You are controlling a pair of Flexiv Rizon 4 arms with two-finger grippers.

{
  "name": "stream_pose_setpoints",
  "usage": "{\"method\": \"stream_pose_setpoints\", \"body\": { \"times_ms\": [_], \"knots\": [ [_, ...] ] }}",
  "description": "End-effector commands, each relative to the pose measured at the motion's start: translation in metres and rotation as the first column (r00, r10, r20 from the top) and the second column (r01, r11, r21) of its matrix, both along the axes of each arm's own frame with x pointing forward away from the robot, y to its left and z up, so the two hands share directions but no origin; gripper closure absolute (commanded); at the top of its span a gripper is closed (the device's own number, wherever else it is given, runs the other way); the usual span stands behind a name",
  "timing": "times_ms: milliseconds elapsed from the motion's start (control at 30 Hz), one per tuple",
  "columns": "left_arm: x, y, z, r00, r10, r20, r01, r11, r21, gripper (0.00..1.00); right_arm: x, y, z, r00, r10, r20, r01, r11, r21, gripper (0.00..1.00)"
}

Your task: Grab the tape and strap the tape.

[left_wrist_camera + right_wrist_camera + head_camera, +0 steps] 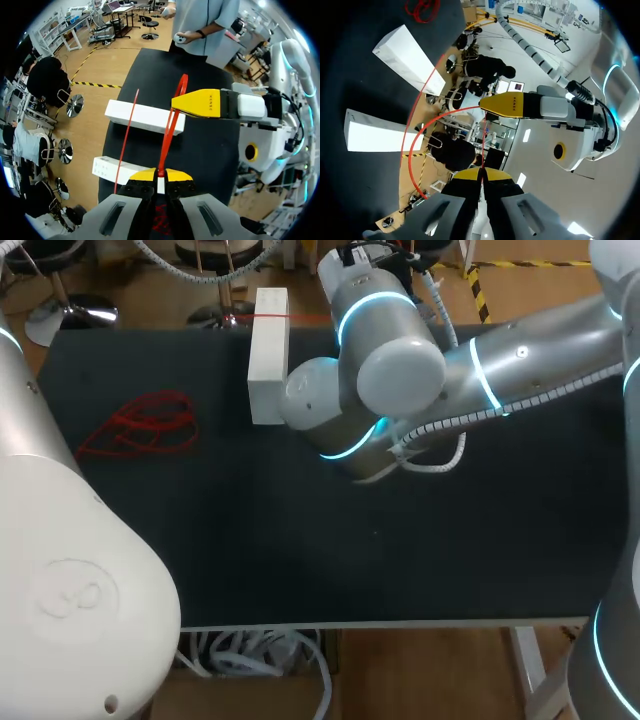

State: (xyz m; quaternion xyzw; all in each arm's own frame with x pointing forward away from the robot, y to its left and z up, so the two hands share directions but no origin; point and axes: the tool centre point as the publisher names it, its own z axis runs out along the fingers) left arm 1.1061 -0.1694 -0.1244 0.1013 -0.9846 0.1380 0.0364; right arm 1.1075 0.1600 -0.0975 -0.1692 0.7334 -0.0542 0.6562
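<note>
- Far left of the table [300,560]: a spare red tangle [140,427] lies loose, well apart from the work.
- Left gripper [157,176]: tips pinched together on the tape [167,132], which rises from between them into a slack loop in the air.
- Middle: the white box [268,360] lies flat with a red band across its far end. A loose strand hangs near it.
- Right gripper [480,176]: tips also pinched together on the same tape, just beside the left one. Both are past the far edge of the overhead view.

Risks, as I judge them:
- A pull with two clamps on one strand could slip the tape out of the weaker pinch.
- The slack loop may catch a box corner and drag the box.
- The fingers are close enough to knock together.
- The overhead view is blocked, so a drop could go unnoticed.
</note>
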Motion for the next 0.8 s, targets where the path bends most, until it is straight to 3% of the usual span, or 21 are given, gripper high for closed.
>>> {"method": "stream_pose_setpoints", "body": {
  "times_ms": [33,800],
  "knots": [
    [0.001,0.0,0.001,1.0,0.0,-0.003,0.0,1.0,0.005,1.0,-0.001,-0.001,0.004,0.999,-0.003,-0.049,0.002,1.0,-0.016,1.0],
    [0.001,0.0,0.001,1.0,0.0,-0.003,0.0,1.0,0.005,1.0,-0.004,0.013,0.001,0.999,0.015,-0.039,-0.016,1.0,-0.01,1.0]
  ]
}}
